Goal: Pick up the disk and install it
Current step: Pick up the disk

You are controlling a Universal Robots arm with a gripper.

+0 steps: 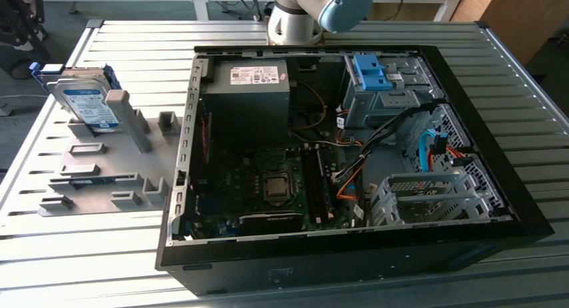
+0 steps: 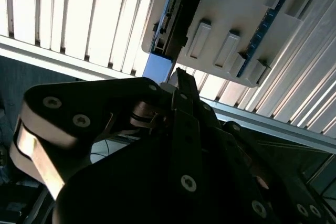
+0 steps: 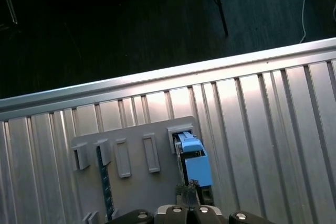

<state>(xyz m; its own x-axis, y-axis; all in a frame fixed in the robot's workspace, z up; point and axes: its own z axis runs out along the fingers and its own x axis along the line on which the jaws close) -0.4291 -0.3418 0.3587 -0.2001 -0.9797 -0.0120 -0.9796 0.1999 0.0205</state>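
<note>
Exterior view: high, angled down across computer case [image 1: 294, 271] and worktop [image 1: 80, 255].
First wrist view: overhead, mid-range.
Second wrist view: close, oblique.
Shared: holder plate [image 1: 106, 163], disk [image 1: 89, 105].

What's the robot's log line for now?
stage: pick not begun | silver-grey hard disk with blue frame: upright in grey slotted rack, untouched | black pincer: above disk

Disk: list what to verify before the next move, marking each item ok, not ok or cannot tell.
1. The disk stands upright in the grey holder on the exterior view's left: ok.
2. Its top edge is unobstructed in the exterior view: ok.
3. The gripper is lined up over the disk in the first wrist view: ok.
4. The computer case is open: ok.
5. The drive bay is free: cannot tell; a blue bracket sits there.
6. The cables are clear of the bay: cannot tell.
</note>
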